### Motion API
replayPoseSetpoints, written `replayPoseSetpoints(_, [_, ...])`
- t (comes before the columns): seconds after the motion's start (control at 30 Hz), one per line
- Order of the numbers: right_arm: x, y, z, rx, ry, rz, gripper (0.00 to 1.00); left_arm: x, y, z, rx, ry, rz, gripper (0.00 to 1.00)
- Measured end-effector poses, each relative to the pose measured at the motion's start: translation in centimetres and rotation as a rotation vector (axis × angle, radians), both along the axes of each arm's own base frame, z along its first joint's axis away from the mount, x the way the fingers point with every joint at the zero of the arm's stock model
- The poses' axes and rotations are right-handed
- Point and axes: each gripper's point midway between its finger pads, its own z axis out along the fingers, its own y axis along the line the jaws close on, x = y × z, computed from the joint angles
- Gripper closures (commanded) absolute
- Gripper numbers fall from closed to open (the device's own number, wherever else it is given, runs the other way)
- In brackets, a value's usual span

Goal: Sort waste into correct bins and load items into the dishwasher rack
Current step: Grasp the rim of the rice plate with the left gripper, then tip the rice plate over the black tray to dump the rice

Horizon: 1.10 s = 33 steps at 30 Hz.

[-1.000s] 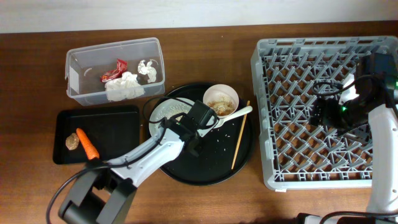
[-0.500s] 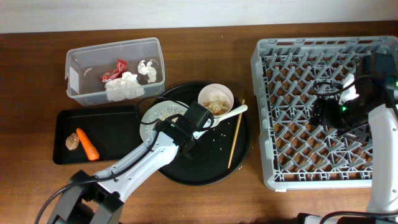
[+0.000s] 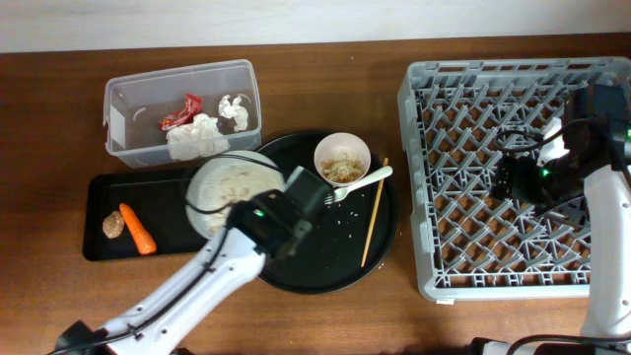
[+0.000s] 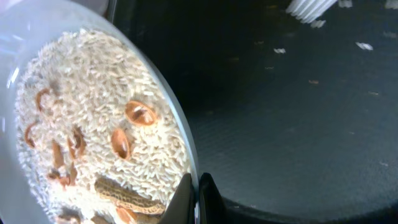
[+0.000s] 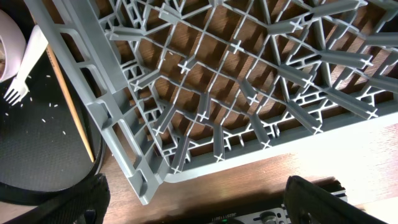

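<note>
My left gripper is shut on the right rim of the wide white bowl. It holds the bowl over the left edge of the round black tray and the right end of the shallow black tray. In the left wrist view the fingers pinch the rim, and the bowl is full of beige rice-like scraps. The smaller white bowl, white fork and chopstick lie on the round tray. My right gripper hangs open and empty over the grey rack. No cups are in view.
The clear tub at the back left holds white tissues and the red wrapper. The carrot piece and brown lump lie in the shallow black tray. The right wrist view shows the rack's near corner, chopstick and fork.
My left arm has carried the wide bowl leftward, from the round tray's middle to over its left edge and the shallow black tray. The right arm has not moved.
</note>
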Motion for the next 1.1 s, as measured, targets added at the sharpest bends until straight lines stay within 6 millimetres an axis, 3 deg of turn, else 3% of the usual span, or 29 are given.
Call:
replayPoseSetpoints(0.2, [0.0,0.0,0.0,0.0,0.001,0.0,0.07,1.7,6.5,-0.8,-0.122,0.088,0.302,0.99])
replayPoseSetpoints(0.57, [0.0,0.0,0.0,0.0,0.001,0.004,0.07,2.8,11.4,-1.0,-0.479,0.21,0.546,1.0])
replayPoseSetpoints(0.63, [-0.1,0.0,0.0,0.0,0.002,0.004,0.07,3.2,11.7,-0.4,-0.606,0.224,0.522,1.0])
replayPoseSetpoints(0.73, [-0.1,0.0,0.0,0.0,0.004,0.004,0.07,4.0,10.5,1.0,-0.762,0.215,0.407,1.0])
replayPoseSetpoints(0.93, [-0.1,0.0,0.0,0.0,0.003,0.005,0.07,4.5,9.5,4.5,-0.865,0.122,0.306,1.0])
replayPoseSetpoints(1.1, [-0.3,0.1,0.0,0.002,0.01,0.01,0.07,4.4,9.7,5.6,-0.916,0.099,0.297,1.0])
